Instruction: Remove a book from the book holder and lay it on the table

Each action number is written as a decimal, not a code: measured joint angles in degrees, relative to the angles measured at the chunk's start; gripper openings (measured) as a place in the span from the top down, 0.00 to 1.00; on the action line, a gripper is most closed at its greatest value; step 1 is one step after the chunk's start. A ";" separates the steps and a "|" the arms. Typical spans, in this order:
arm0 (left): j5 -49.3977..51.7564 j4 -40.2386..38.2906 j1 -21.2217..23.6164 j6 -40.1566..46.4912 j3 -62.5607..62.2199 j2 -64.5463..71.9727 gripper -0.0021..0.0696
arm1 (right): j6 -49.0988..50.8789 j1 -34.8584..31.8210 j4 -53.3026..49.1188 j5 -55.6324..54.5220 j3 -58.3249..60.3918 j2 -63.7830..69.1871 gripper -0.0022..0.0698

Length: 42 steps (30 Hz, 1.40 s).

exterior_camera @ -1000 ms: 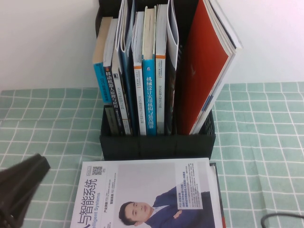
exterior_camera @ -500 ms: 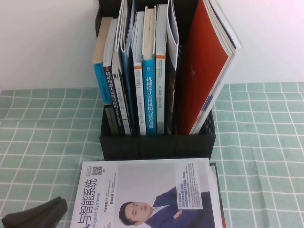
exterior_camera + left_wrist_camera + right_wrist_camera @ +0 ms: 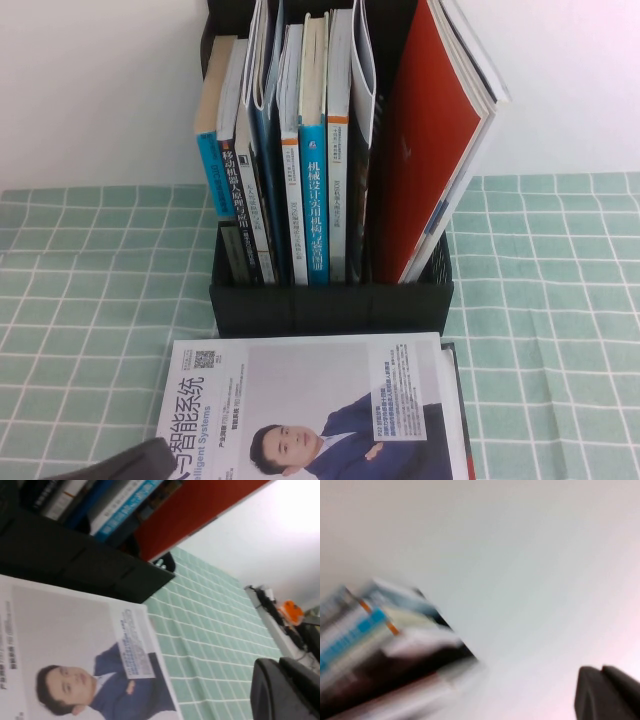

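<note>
**One magazine flat on the worktop, rack stock upright behind it**

One book (image 3: 310,410): thin, large, glossy white cover showing a man in a dark blue suit, blue title lettering down one edge, a QR code in a corner. It lies flat and face up on the worktop (image 3: 560,330), just in front of the book holder (image 3: 330,300). By how it lies, the task looks all but done.

Book holder: black, box-shaped, low front wall, tall back, upright dividers. Contents: several slim blue and white spines standing upright; a red-covered magazine (image 3: 435,150) leaning out to the right above the rim.

Worktop covering: soft pale green cloth, white grid, faint creases.

Left gripper (image 3: 287,690): dark, matt, raised at the near left, well above the worktop. Its fingers appear pressed together with nothing between them.

Right gripper (image 3: 607,692): not seen from above; in its own wrist view it is raised, facing the pale wall and the rack tops. Fingers fully closed, holding nothing.

Risks, as judged: the left arm, if lowered from well above the cover, could catch the slick thin magazine and drag it or rumple the cloth. A knock to the rack could tip the leaning red magazine out onto the book.
</note>
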 joint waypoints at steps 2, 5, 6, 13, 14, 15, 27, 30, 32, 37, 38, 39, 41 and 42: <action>-2.41 0.00 0.00 -1.20 0.00 0.00 0.97 | -13.24 0.00 10.10 -12.01 0.10 0.00 0.97; -4.51 0.00 0.00 -2.14 0.00 0.00 0.97 | -28.79 0.00 23.87 -32.03 0.35 -0.40 0.97; -4.68 0.00 0.00 -2.44 0.00 0.00 0.97 | -31.29 0.00 26.05 -37.01 0.78 -0.99 0.97; -4.57 6.54 0.00 -2.81 0.24 0.00 0.97 | -29.68 0.00 27.98 -42.68 3.16 -12.69 0.97; -4.45 7.46 0.00 -2.81 0.35 0.00 0.97 | -27.81 0.00 27.98 -41.47 3.16 -14.47 0.97; -4.36 8.32 0.00 -2.91 0.47 0.00 0.97 | -25.42 0.00 27.98 -39.25 3.16 -16.65 0.97; -3.47 12.33 0.00 -2.91 0.56 0.00 0.97 | -3.26 0.00 27.23 24.44 3.79 -22.34 0.97; -3.47 12.33 0.00 -2.91 0.56 0.00 0.97 | 9.50 0.00 20.21 33.79 5.29 -18.98 0.97; -3.47 12.43 0.00 -3.29 0.56 0.00 0.97 | 20.44 0.00 10.29 40.33 5.94 -15.71 0.97; -4.61 12.77 0.00 -5.21 0.56 0.00 0.97 | 52.96 0.00 -26.61 63.88 5.91 -6.39 0.97; -4.90 13.01 0.00 -5.54 0.56 0.00 0.97 | 58.93 0.00 -32.69 67.47 5.91 -4.93 0.97; -5.06 13.12 0.00 -5.66 0.56 0.00 0.97 | 64.08 0.00 -39.79 70.97 5.91 -3.31 0.97; -5.52 13.51 0.00 -5.80 0.56 0.00 0.97 | 71.62 0.00 -50.36 73.98 5.78 -1.31 0.97; -5.55 13.51 0.00 -5.80 0.56 0.00 0.97 | 75.16 0.00 -55.18 74.25 5.63 -0.93 0.97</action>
